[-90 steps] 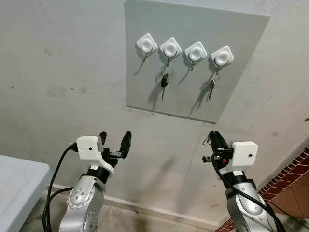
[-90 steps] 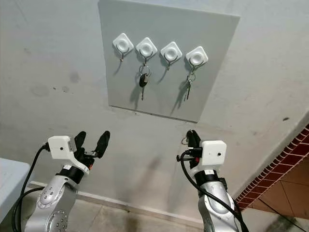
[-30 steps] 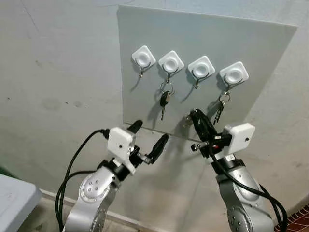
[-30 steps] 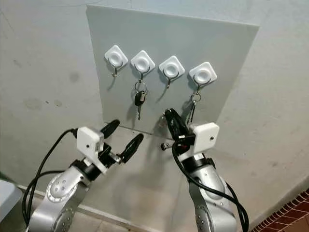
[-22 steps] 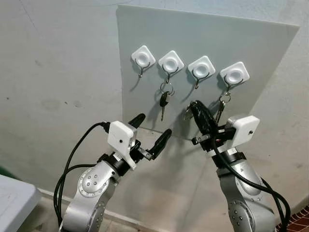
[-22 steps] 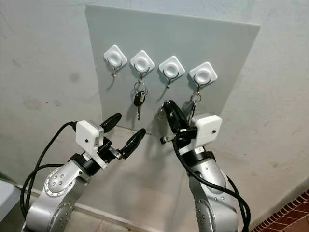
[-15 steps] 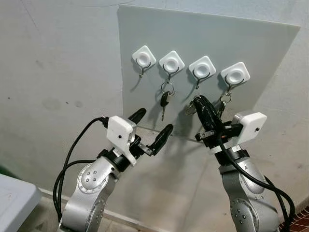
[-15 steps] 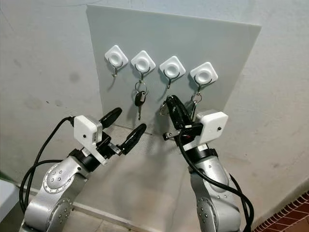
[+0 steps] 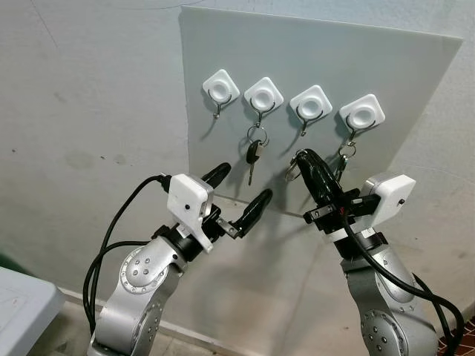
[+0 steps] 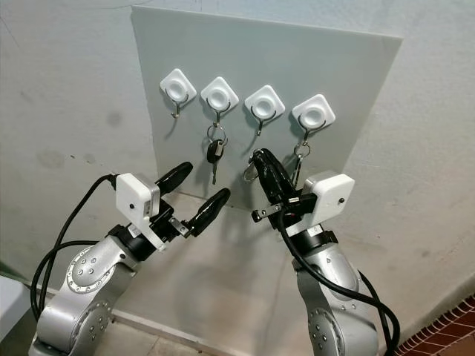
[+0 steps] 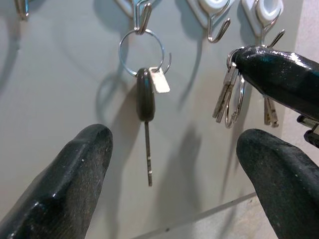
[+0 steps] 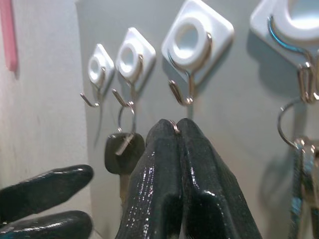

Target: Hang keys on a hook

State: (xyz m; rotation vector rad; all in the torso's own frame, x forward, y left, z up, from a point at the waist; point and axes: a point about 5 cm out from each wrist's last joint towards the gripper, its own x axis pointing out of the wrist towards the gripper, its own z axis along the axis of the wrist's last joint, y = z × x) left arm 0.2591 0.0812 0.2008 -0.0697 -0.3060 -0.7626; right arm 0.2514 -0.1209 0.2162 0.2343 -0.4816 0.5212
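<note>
— What's on the left?

— The left gripper (image 9: 241, 199), its black fingers spread wide with nothing between them, hovers near the lower edge of the pale grey rectangular wall board (image 9: 223, 44).

— And on the board?

— Four white square adhesive hooks run along its upper part. The leftmost hook (image 9: 220, 90) is bare; the second hook (image 9: 263, 96) carries a black-headed key on a ring (image 9: 253, 153); the third hook (image 9: 310, 104) is bare; the fourth hook (image 9: 361, 115), nearest the right edge, holds a small metal key bunch (image 9: 341, 161).

— And the right gripper?

— The right gripper (image 9: 306, 162) has its fingers pressed together on a silver ring of keys (image 11: 230, 97), just below the third hook; whether the ring touches it is unclear.
</note>
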